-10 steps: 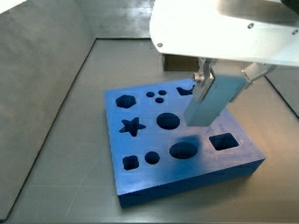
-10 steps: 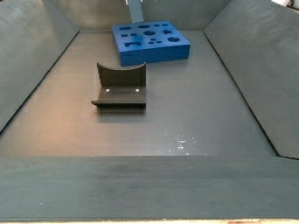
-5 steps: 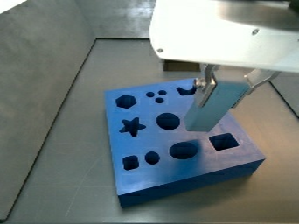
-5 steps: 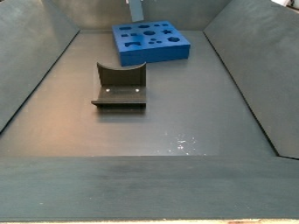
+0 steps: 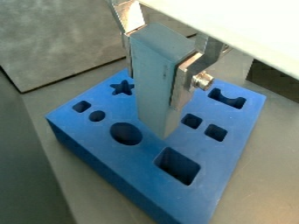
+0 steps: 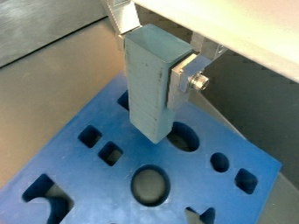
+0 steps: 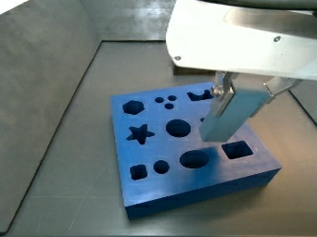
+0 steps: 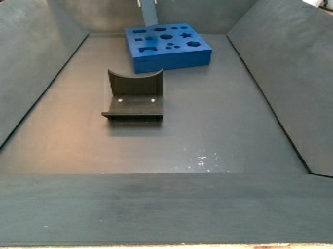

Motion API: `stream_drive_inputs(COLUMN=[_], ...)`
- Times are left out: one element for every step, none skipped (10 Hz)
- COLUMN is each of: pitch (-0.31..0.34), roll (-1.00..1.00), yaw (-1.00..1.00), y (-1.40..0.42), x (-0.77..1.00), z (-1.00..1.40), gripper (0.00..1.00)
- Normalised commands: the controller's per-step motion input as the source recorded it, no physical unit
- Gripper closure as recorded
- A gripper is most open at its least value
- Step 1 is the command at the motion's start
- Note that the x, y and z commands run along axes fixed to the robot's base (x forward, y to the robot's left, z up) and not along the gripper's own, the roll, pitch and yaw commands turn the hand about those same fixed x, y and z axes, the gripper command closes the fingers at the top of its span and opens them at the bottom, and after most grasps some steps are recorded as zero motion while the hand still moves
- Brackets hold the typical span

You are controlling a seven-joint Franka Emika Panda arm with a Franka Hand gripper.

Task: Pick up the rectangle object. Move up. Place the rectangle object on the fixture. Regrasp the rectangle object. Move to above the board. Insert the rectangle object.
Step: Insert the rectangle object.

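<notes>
The rectangle object (image 5: pixel 152 83), a pale light-blue block, hangs upright with my gripper (image 5: pixel 159 59) shut on its upper part; a silver finger (image 5: pixel 190 77) presses one side. Both wrist views show it held, block (image 6: pixel 149 87) in gripper (image 6: pixel 156 54), its lower end just above the royal-blue board (image 5: pixel 131 164). In a side view the block (image 7: pixel 232 116) under the gripper (image 7: pixel 235 93) hovers over the board (image 7: pixel 161 148), close to the rectangular hole (image 7: pixel 238 148). The fixture (image 8: pixel 132 97) stands on the floor in front of the board (image 8: pixel 169 60).
Grey walls slope up around the floor (image 8: pixel 196 136). The board (image 6: pixel 91 177) carries star, round, square and hexagon holes. The large white gripper body (image 7: pixel 247 42) hides part of the fixture in a side view.
The gripper has carried the block a little to the right over the board, toward the rectangular hole. It stays shut on the block throughout. Fixture and board have not moved.
</notes>
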Motion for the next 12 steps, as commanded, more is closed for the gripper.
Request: stream_drive_inputs(pitch=[0.534, 0.26, 0.18, 0.891, 0.966, 0.994, 0.989, 0.997, 1.0, 1.0, 1.0, 0.02], roll=[0.93, 0.69, 0.0, 0.0, -0.02, -0.01, -0.01, -0.02, 0.0, -0.02, -0.02, 0.0], yaw=[0.02, 0.15, 0.0, 0.05, 0.09, 0.08, 0.06, 0.06, 0.07, 0.07, 0.03, 0.0], y=[-0.45, -0.47, 0.0, 0.03, 0.05, 0.05, 0.02, 0.03, 0.02, 0.02, 0.0, 0.0], x=[0.4, 0.2, 0.18, 0.73, 0.67, 0.66, 0.66, 0.65, 0.62, 0.61, 0.62, 0.0], z=[0.1, 0.0, 0.0, -0.04, -0.07, -0.09, -0.02, -0.02, -0.04, -0.03, 0.0, 0.0], gripper=[1.0, 1.0, 1.0, 1.0, 1.0, 1.0, 1.0, 1.0, 1.0, 1.0, 1.0, 1.0])
